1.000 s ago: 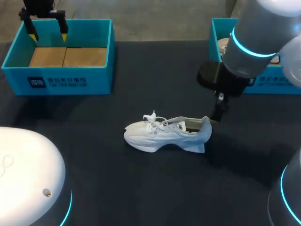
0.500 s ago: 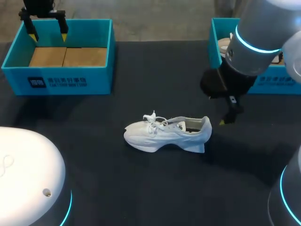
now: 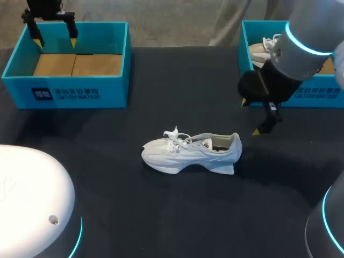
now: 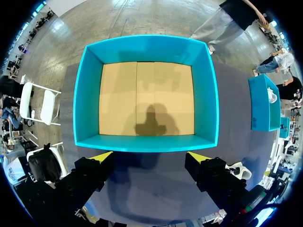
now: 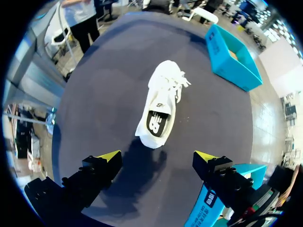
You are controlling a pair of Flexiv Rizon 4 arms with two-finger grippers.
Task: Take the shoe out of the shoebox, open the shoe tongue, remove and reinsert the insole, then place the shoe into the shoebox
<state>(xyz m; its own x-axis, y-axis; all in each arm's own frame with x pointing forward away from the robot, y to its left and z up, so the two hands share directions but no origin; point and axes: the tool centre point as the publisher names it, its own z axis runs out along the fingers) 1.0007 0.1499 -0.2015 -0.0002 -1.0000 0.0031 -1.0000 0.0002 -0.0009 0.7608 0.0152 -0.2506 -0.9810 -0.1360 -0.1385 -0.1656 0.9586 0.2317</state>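
Observation:
A white lace-up shoe lies on its sole in the middle of the dark table, toe to the left, with nothing holding it. In the right wrist view the shoe lies just ahead of my right gripper, heel nearest, and the insole shows inside. My right gripper hangs open above the table, to the right of the heel and clear of it. The empty teal shoebox with a cardboard floor stands at the back left. My left gripper hovers open over this shoebox, its fingers empty.
A second teal box stands at the back right with another white shoe inside, close behind my right arm. Dark tabletop stretches between the two boxes and in front of the shoe.
My right gripper has drawn back from the shoe's heel, moving right toward the right box. The shoe and the left arm have stayed put.

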